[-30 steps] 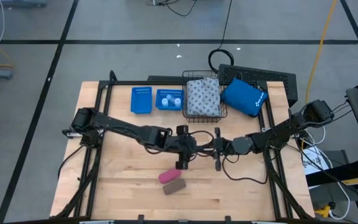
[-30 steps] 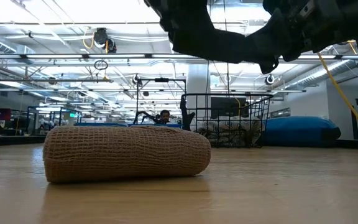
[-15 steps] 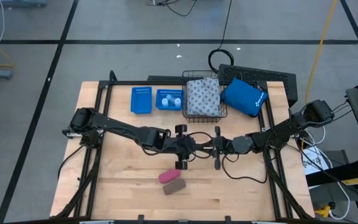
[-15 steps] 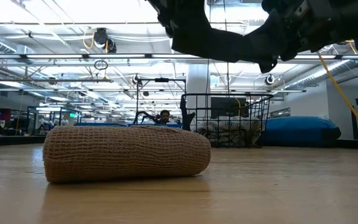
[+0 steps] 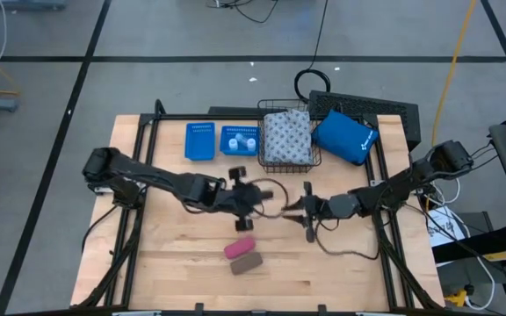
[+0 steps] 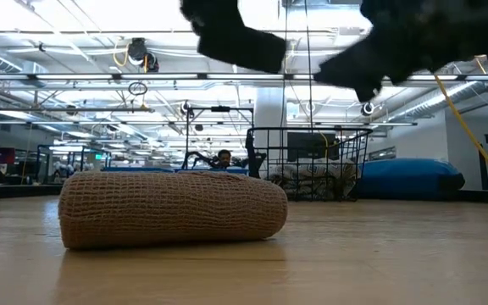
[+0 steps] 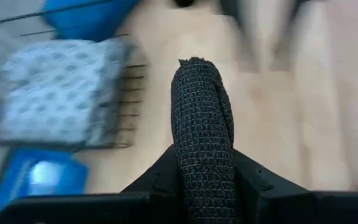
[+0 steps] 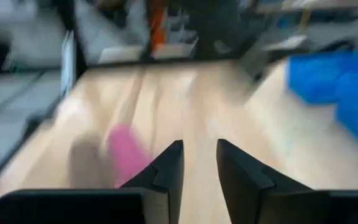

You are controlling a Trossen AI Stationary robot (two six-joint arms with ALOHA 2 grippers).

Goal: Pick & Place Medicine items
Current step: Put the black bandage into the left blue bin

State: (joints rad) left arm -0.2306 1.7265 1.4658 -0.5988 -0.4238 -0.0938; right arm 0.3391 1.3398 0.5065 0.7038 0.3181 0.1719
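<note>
1. the wire basket [image 5: 310, 159] at the back of the wooden table [image 5: 350, 272] serves here as the landmark. a grey-white patterned soft pack [image 5: 286, 137] already lies inside it.

2. the left gripper [image 5: 240, 195] hangs over the table, in front of the basket and a little toward its left side. the left wrist view shows its fingers [image 7: 253, 180] closed tight on a dark, net-textured roll [image 7: 202, 137], which stands out forward between them, with the basket and the pack off to the left.

3. the right gripper [image 5: 308, 211] hovers in front of the basket, just to the right of the left gripper. its fingers [image 8: 166, 165] stand a narrow gap apart and hold nothing.

4. a pink block [image 5: 239, 248] and a brown block [image 5: 246, 262] lie touching side by side on the table, well in front of the basket. in the low view the brown block is a tan, net-wrapped roll lying on its side.

5. two small white bottles [image 5: 241, 140] sit in a blue tray [image 5: 228, 148] just left of the basket; a second blue tray [image 5: 200, 142] stands beyond that, and a bright blue pouch [image 5: 343, 139] lies just right of the basket.

6. the step in hand looks like a carry: the left arm bears the dark roll toward the blue trays.

7. the next move likely calls for bringing the roll above the second blue tray, and only then opening the fingers.
</note>
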